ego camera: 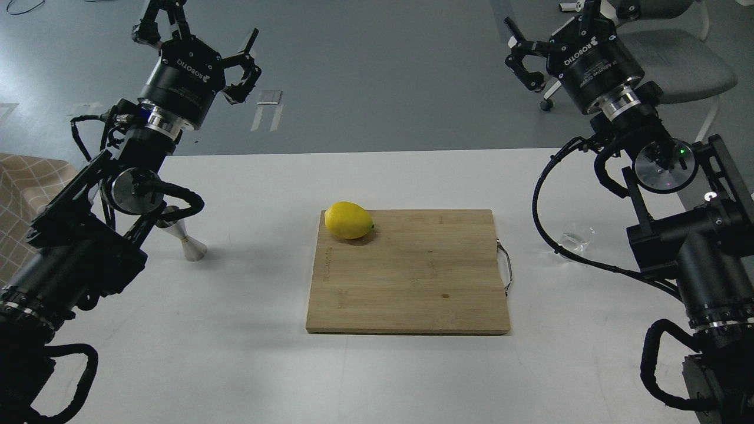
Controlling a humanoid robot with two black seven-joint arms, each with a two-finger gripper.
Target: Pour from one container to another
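Note:
The small clear glass cup [577, 239] stands on the white table at the right, just left of my right arm's black body and partly behind a cable. The steel jigger [187, 242] stands at the left, its upper cone partly hidden behind my left arm. My left gripper [197, 29] is held high above the table's far left edge, fingers spread open and empty. My right gripper [551, 26] is raised over the far right, also open and empty. Both are far from the cup and jigger.
A wooden cutting board [412, 277] with a metal handle on its right side lies mid-table, with a yellow lemon [349, 220] on its far left corner. An office chair [677, 59] stands behind the table on the right. A checked cloth [23, 194] shows at the left edge.

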